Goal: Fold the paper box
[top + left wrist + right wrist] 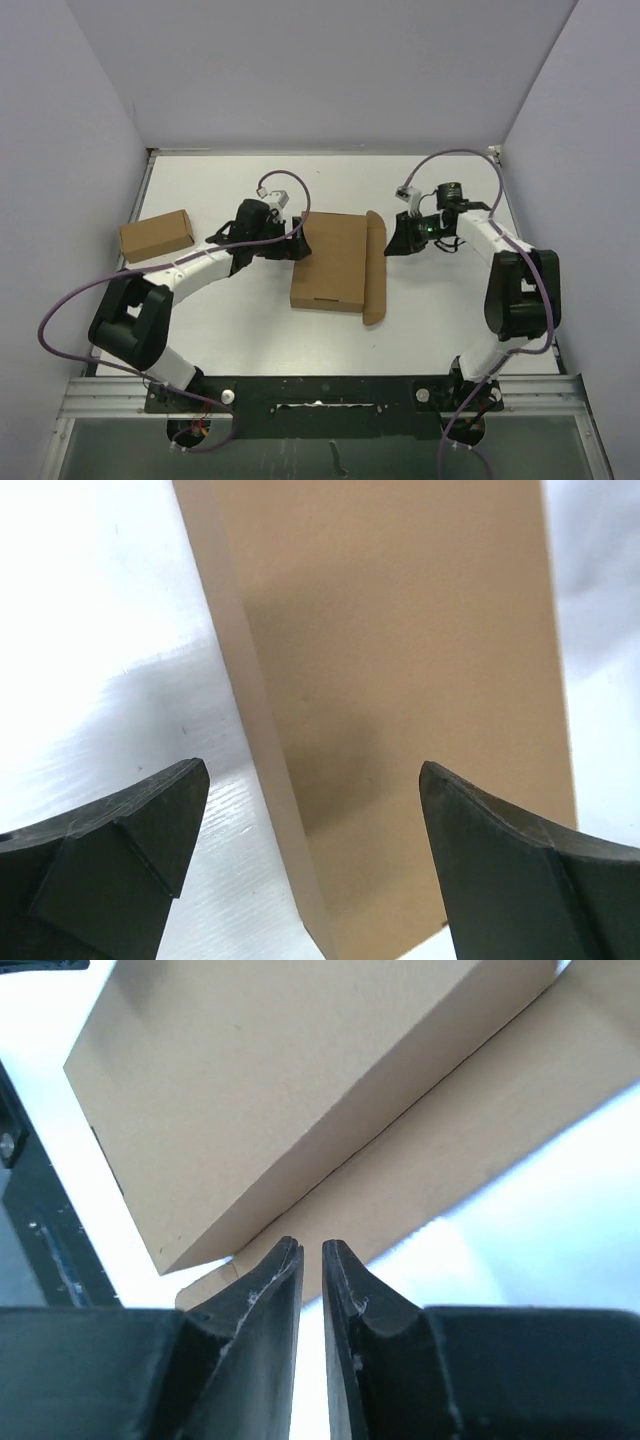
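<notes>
Box lengthwise near-to-far on bench; we see left end effector spread wide at its left edge, right end effector nearly together, empty, just right of flap.

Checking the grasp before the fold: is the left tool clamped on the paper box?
No, the left tool has its fingers spread wide apart, and the paper box lies beyond them, not pinched.

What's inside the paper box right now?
The inside cannot be seen: the paper box is folded shut, and its plain cardboard covers the interior. The only other part showing is one flap, sticking out along its right edge in the top view.
</notes>
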`<state>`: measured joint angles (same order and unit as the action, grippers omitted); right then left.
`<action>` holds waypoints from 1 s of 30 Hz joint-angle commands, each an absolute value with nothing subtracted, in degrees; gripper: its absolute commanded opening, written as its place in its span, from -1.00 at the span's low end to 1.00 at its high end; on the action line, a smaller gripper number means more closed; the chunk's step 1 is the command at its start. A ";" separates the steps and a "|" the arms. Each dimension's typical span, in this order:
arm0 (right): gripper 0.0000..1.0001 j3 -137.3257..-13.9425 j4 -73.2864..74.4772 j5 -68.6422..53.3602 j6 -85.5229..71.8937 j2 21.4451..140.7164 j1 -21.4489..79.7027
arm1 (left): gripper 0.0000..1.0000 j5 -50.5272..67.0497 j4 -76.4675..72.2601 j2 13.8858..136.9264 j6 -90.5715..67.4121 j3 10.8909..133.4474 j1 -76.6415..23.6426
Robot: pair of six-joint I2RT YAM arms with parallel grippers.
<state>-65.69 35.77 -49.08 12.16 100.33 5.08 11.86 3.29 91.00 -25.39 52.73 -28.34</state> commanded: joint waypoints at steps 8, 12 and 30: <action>-0.24 -56.38 32.55 -60.49 34.04 75.96 1.91 | 0.96 12.14 -6.57 69.72 -23.96 42.54 -26.66; 0.13 -52.36 34.86 -68.29 45.80 71.11 1.84 | 0.96 16.36 -13.44 66.46 -30.38 36.11 -23.74; 0.61 -44.15 52.41 -61.17 93.27 68.49 10.69 | 0.87 22.11 -24.04 68.30 -39.62 28.08 -22.54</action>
<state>-45.50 53.91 -65.06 88.12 70.46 8.16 20.69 -18.68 67.44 -38.00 28.67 -22.35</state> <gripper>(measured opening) 0.810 0.944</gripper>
